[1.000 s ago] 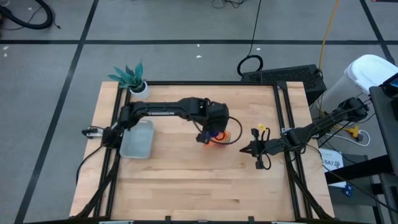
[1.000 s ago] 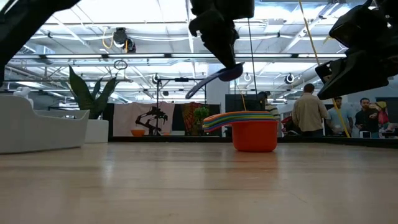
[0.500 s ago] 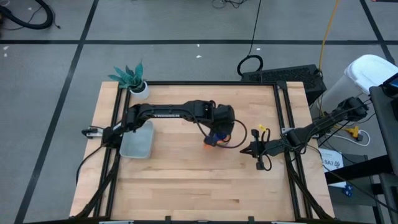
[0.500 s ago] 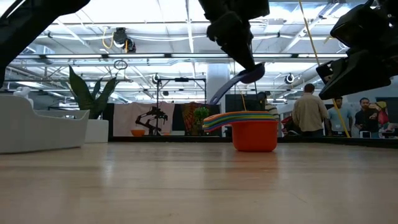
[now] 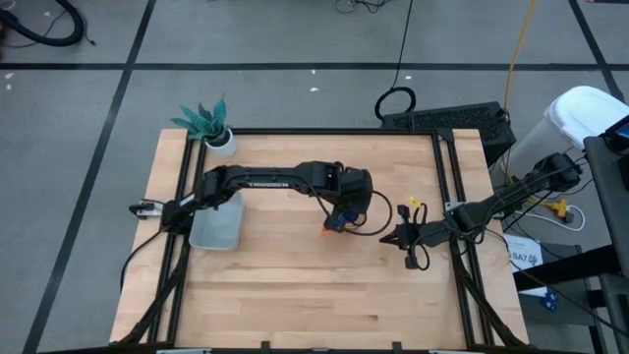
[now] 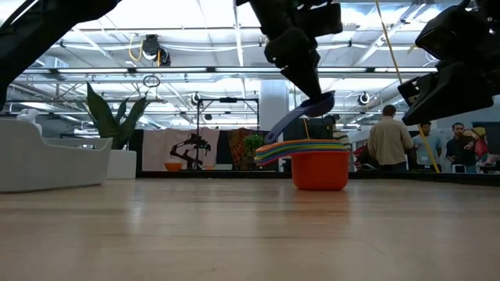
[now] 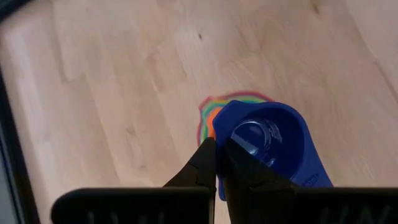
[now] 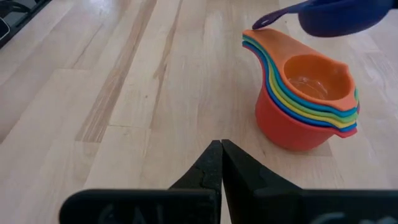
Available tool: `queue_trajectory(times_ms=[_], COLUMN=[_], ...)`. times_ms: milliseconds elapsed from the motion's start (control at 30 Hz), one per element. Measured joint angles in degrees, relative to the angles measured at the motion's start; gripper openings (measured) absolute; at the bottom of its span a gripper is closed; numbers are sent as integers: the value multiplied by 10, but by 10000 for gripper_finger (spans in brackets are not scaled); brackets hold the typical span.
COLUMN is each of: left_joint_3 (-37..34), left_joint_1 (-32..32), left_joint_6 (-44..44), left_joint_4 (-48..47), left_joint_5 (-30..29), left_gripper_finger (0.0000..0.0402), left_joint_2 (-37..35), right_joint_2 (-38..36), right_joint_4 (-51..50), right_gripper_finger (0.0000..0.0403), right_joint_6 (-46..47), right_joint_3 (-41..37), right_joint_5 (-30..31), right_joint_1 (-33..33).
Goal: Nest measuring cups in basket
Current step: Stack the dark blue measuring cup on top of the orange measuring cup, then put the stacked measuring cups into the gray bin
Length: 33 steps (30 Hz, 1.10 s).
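A stack of nested measuring cups, red outermost and orange innermost, stands on its base on the wooden table, mid-table. Just above it hangs a dark blue measuring cup, with my left gripper shut on it. In the high view the gripper hides most of the stack. The pale grey-blue basket rests flat on the table near its left edge. My right gripper waits shut to the right of the stack, holding nothing. My left gripper pinches the wall of the blue cup's bowl at the rim; one finger seems to be inside the bowl and one outside. The fingers slant down from above. The cup hangs over the stack, tilted, its handle pointing down and to the side, its tip touching the stack's handles.
A small white pot with a green plant stands at the table's far left corner. Black frame rails run along the table's sides. Bare wood lies between the stack and the near edge. People stand in the room beyond the table.
My left gripper has carried the blue cup toward the table's right edge and a little down, from beside the stack to right above it. It has stayed shut on the cup. The stack has not moved.
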Motion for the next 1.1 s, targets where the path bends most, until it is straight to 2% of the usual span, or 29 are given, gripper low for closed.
queue_trajectory(times_ms=[633,900,1100], left_joint_3=[0,0,0], left_joint_1=[0,0,0], left_joint_6=[-8,-8,-8], left_joint_4=[3,8,8], left_joint_5=[-5,-12,-25], left_gripper_finger=[16,51,61], left_joint_2=[10,10,10], right_joint_2=[0,0,0], right_joint_4=[-4,-4,-4], right_gripper_finger=[0,0,0], right_joint_6=[23,26,28], right_joint_3=[0,0,0], right_joint_5=[-13,-12,-12], right_joint_1=[2,17,18])
